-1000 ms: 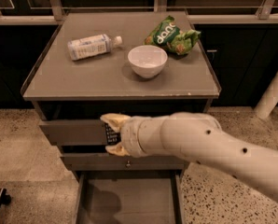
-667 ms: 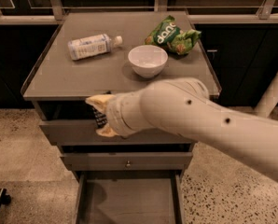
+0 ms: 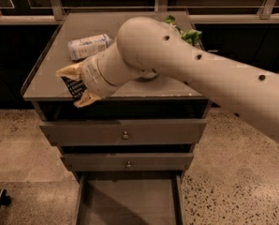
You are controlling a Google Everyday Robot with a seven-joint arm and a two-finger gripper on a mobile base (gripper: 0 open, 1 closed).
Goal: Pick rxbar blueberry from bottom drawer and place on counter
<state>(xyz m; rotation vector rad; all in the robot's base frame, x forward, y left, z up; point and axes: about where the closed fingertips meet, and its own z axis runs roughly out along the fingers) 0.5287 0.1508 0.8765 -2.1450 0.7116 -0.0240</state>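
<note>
Dark wrapper with white lettering: the bar [image 3: 75,86] sits clamped between my two tan fingers [image 3: 67,71], one above it and one below, so my gripper [image 3: 70,88] is closed on it with only the bar's thickness keeping the fingers apart. I hold it at the front left of the counter [image 3: 46,86], right by the front edge; the lower finger reaches down across that edge. Whether the bar touches the grey surface or hangs just above it, I cannot tell. My arm [image 3: 186,64] comes in from the right and crosses the middle of the counter, hiding much of what lies behind it. Further back on the left a bottle [image 3: 88,46] lies on its side, well apart from the bar. At the back right, a green bag [image 3: 190,34] pokes out from behind my arm. Below the counter, two upper drawers [image 3: 123,131] are shut, each with a small knob [image 3: 125,135] at its centre. Under them the bottom drawer [image 3: 130,198] is pulled out towards the camera, its flat grey floor showing. Speckled flooring [image 3: 18,144] lies on both sides of the cabinet.
</note>
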